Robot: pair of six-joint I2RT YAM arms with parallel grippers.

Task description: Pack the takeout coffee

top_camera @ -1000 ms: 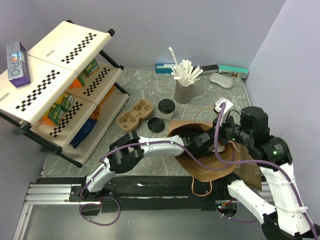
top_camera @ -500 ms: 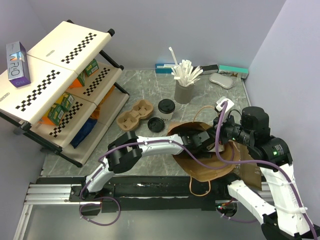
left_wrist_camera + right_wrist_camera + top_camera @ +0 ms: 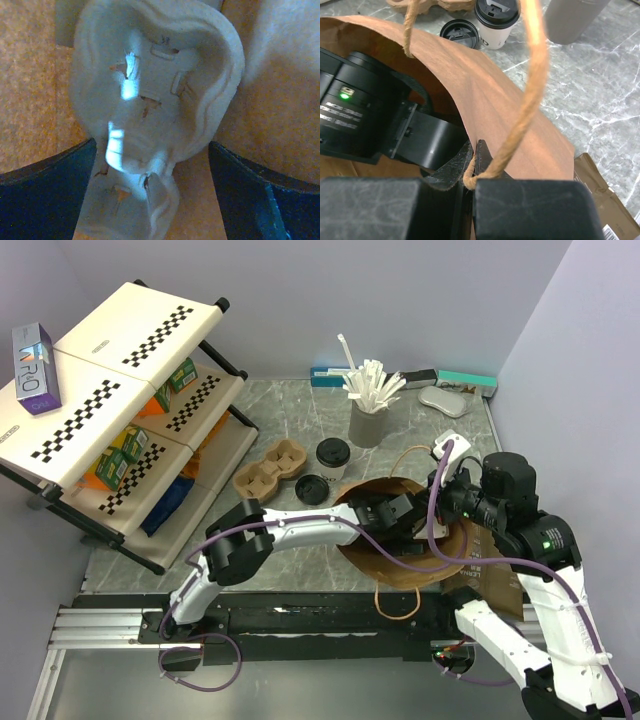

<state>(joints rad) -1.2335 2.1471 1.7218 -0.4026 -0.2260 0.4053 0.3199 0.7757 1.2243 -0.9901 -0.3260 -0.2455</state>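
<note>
White cup (image 3: 332, 457) stands outside the bag (image 3: 412, 578) where left gripper (image 3: 152, 145) gapes, right gripper (image 3: 472, 171) pinching its rim

I log this site as a robot lab cell dressed as a café counter.
- Plain lilac walls (image 3: 300, 300) box in a marble-look tabletop (image 3: 300, 410).
- A metal rail (image 3: 110, 630) at the near edge carries both arm bases and loose cables.
- A rack (image 3: 130, 350) has checkerboard strips on top and cartons (image 3: 120, 455) on its shelves.
- Café props are a coffee cup (image 3: 332, 457), carrier (image 3: 270, 468), cup of sticks (image 3: 368, 410) and bag (image 3: 410, 575).
</note>
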